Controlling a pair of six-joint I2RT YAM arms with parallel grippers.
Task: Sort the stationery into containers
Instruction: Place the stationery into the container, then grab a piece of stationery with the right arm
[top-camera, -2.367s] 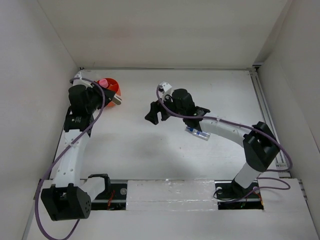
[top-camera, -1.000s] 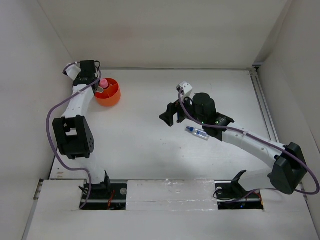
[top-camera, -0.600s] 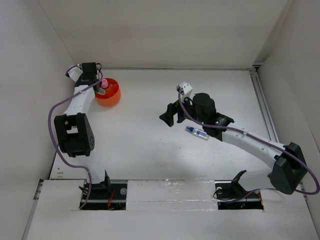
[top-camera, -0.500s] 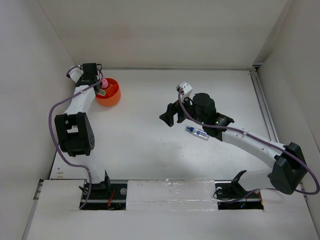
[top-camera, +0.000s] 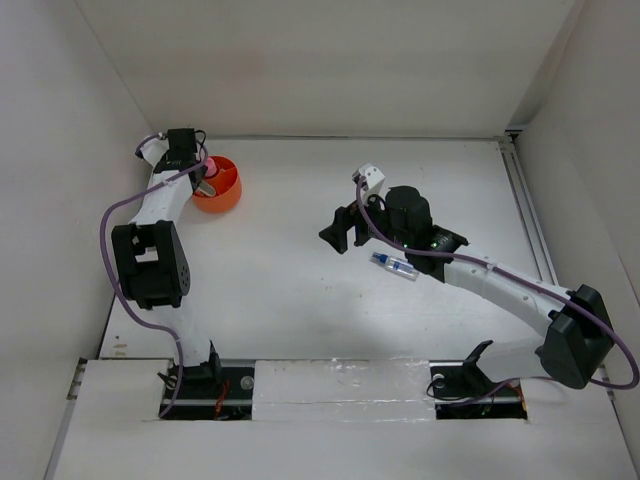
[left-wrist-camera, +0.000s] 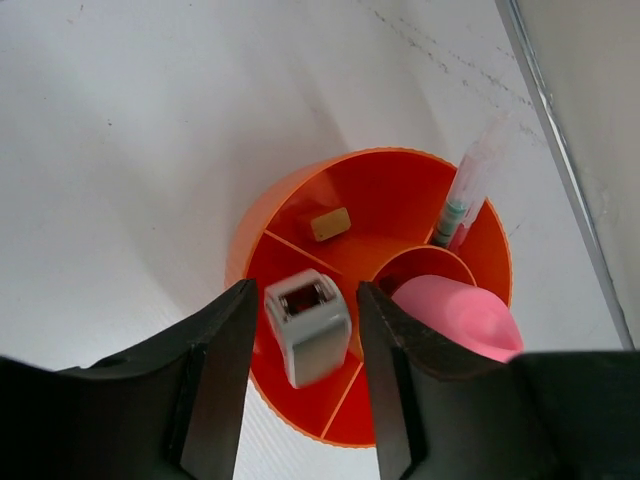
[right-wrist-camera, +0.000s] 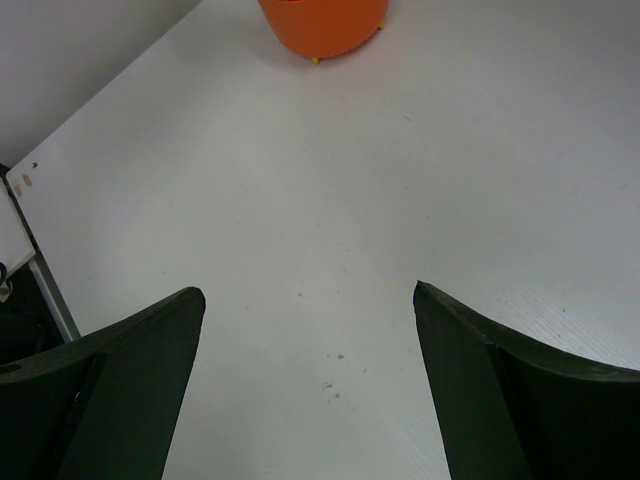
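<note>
Eraser (left-wrist-camera: 308, 325) lay in the ten o'clock tub (left-wrist-camera: 390, 190) under your open left claw (left-wrist-camera: 302, 295); tube (top-camera: 395, 266) probably awaited the open right claw (right-wrist-camera: 305, 292).

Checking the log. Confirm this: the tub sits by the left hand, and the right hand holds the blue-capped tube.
Wrong on the right hand: the right wrist view shows it open and empty. The blue-capped tube lies on the table instead. The tub does sit by the left hand.
</note>
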